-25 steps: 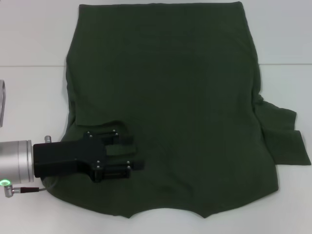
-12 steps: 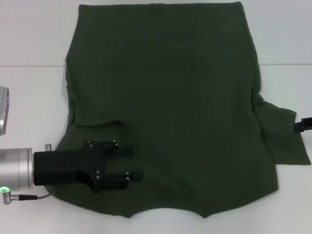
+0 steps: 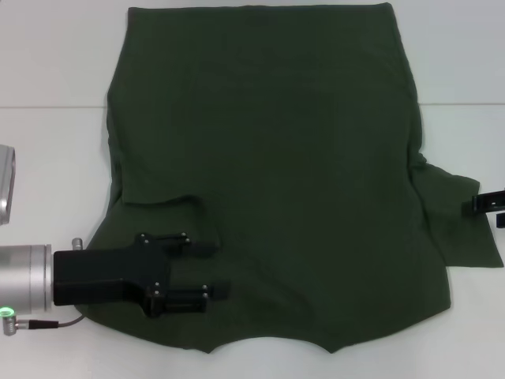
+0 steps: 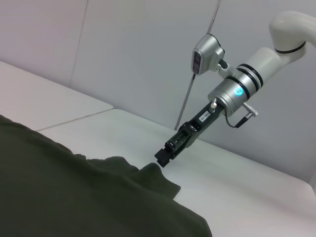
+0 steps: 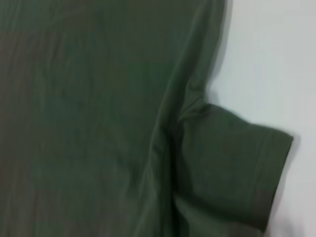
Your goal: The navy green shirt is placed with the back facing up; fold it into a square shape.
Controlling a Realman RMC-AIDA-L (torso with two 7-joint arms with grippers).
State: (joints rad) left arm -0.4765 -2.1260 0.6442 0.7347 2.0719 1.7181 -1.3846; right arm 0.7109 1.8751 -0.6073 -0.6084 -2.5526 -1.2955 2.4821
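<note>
The navy green shirt (image 3: 268, 158) lies flat on the white table (image 3: 55, 63), its curved neckline at the near edge. Its left sleeve is folded in over the body at the near left. The right sleeve (image 3: 461, 225) sticks out on the right. My left gripper (image 3: 222, 268) is open and empty, above the near left part of the shirt. My right gripper (image 3: 489, 204) shows at the right edge, at the right sleeve's outer end. The left wrist view shows the right gripper (image 4: 165, 154) just above the sleeve tip (image 4: 158, 177). The right wrist view shows the shirt's right sleeve (image 5: 237, 168).
My left arm's silver wrist camera shows at the picture's left edge. A seam (image 3: 47, 106) runs across the table behind the shirt's middle. Bare table shows left, right and near the neckline.
My left gripper has drawn back a little toward the near left, still open. My right gripper has come into view at the right edge beside the right sleeve.
</note>
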